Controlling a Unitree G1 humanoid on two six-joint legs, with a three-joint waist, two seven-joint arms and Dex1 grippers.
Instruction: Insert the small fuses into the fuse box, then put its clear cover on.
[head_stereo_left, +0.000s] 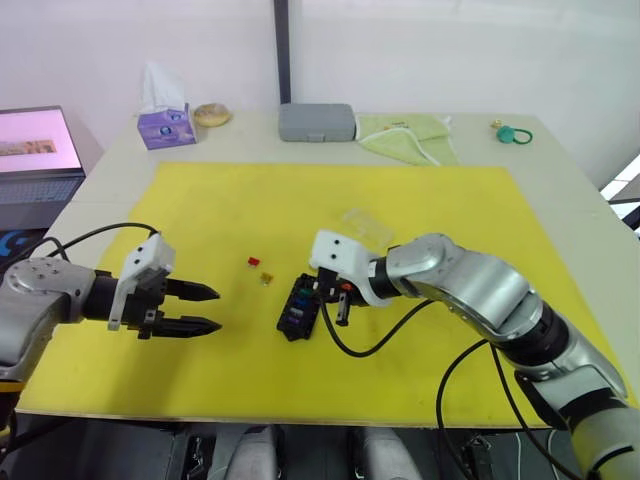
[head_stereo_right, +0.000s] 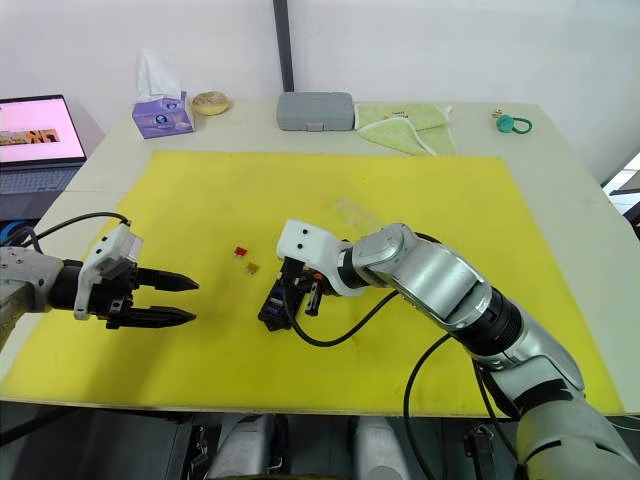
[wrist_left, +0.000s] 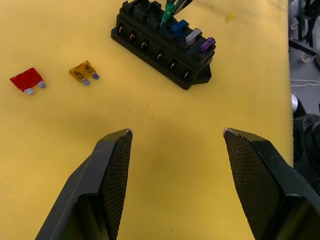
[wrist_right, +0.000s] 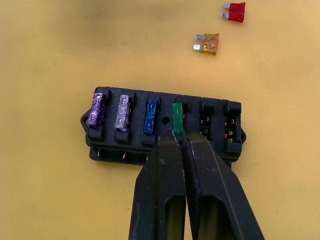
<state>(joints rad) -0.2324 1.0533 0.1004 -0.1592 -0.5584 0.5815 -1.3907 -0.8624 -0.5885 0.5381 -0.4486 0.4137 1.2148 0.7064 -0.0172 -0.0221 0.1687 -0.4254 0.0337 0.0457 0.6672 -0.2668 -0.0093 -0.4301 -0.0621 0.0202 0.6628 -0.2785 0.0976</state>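
My right claw (wrist_right: 179, 142) pinches the green fuse (wrist_right: 177, 120) over the fourth slot of the fuse box (wrist_right: 162, 127), on the yellow mat; left claw (wrist_left: 177, 137) waits wide open. Fuse seems slightly tilted, so pushing may bend its blades.

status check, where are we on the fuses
Right gripper shut on green fuse, at its slot in fuse box. Left gripper open, apart. Purple, grey, blue seated; red fuse, orange fuse loose on mat. Clear cover off.
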